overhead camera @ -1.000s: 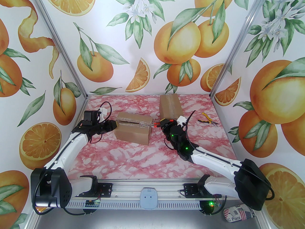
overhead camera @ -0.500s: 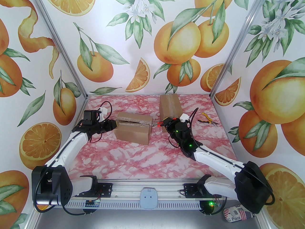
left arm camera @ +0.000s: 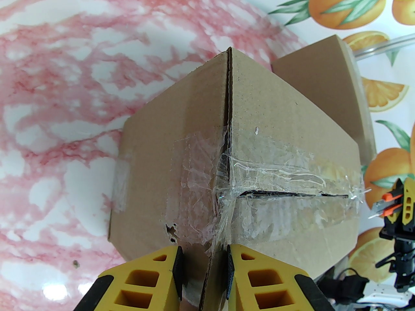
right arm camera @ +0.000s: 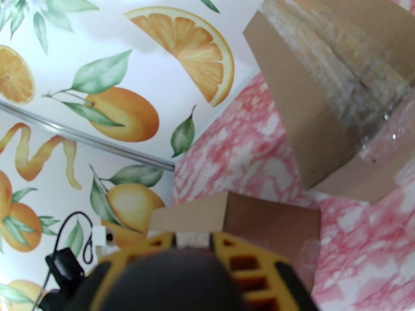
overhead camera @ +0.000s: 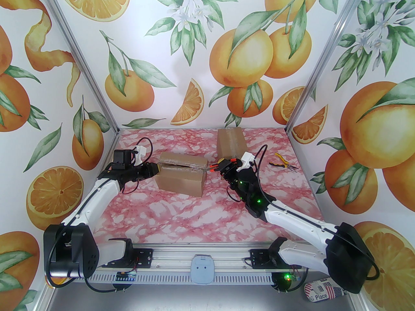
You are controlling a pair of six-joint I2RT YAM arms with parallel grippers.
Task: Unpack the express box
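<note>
The express box (overhead camera: 181, 175) sits in the middle of the pink surface (overhead camera: 194, 215). The left jaws are almost closed and pinch its left end. The right jaws are closed tight on a cutter (overhead camera: 215, 168), and its blade is just beside the box's right end. The tape (left arm camera: 291, 177) on top has a long slit (left arm camera: 291, 193). If the blade goes in too deep, it may hurt what is inside. A hard push may make the box slide, or twist the cutter loose.
</note>
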